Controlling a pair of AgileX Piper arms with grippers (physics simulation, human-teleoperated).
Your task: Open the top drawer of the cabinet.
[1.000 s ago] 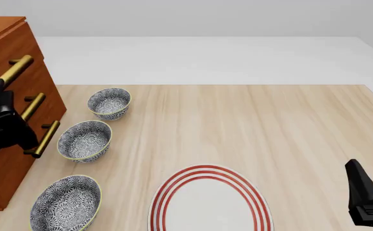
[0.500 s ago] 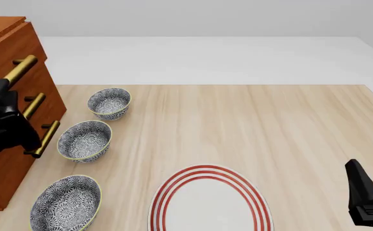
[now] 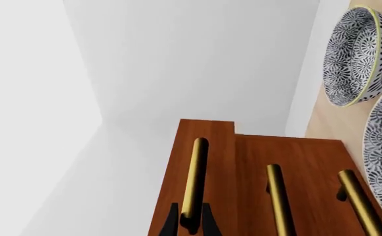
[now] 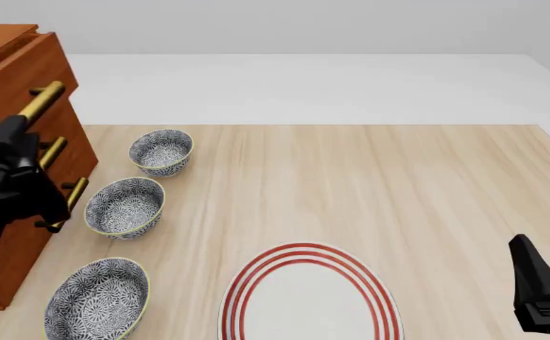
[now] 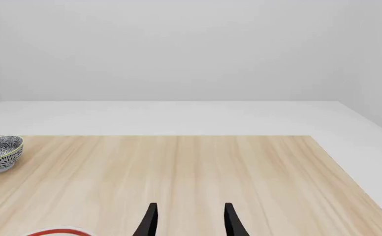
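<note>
Cabinet [image 4: 10, 92]: far left of table, front facing right. Top drawer [image 4: 25, 67]: sits proud of the 2 below, brass handle [image 3: 193, 179] w/ it.
L gripper [image 3: 190, 223]: reaches in from left at handle height, fingers pinching handle's near end.
R gripper [image 5: 188, 221]: low at near-right corner, pointing fwd over bare table [image 4: 398, 191], fingers spread, empty.

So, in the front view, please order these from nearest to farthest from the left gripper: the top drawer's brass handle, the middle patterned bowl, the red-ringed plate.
1. Top drawer's brass handle: between the left gripper fingers, at far left.
2. Middle patterned bowl: just right of the cabinet, on the table.
3. Red-ringed plate: near edge, around the centre.
</note>
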